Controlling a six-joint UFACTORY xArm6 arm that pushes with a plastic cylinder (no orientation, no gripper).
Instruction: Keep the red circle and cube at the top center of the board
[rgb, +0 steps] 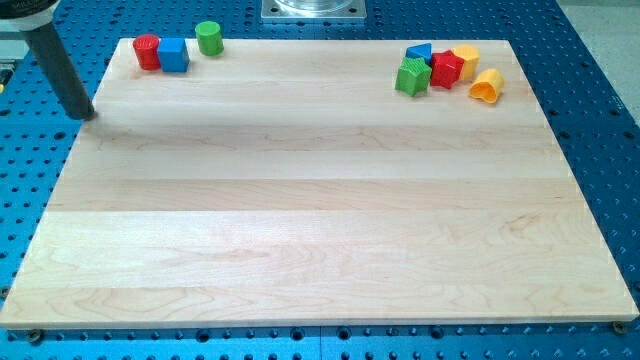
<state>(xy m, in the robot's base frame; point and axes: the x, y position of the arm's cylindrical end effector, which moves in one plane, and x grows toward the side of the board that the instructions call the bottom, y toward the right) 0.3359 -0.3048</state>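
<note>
My tip (84, 115), the lower end of the straight dark rod, sits at the wooden board's (320, 250) far nine-to-ten o'clock edge; it has no fingers to part or close. At its one o'clock, apart from it, the red cylinder block (147, 51) touches the blue cube block (174, 54); both lie in the board's eleven o'clock corner. A green cylinder block (208, 37) stands just beyond. At one o'clock cluster a blue triangular block (418, 51), green star-like block (412, 77), red block (446, 69) and two yellow blocks (466, 60) (486, 86).

Tabletop (320, 230) open from centre to 6 o'clock; red cylinder (147, 51), blue cube (173, 54), green cylinder (208, 37) crowd 11 o'clock
</note>
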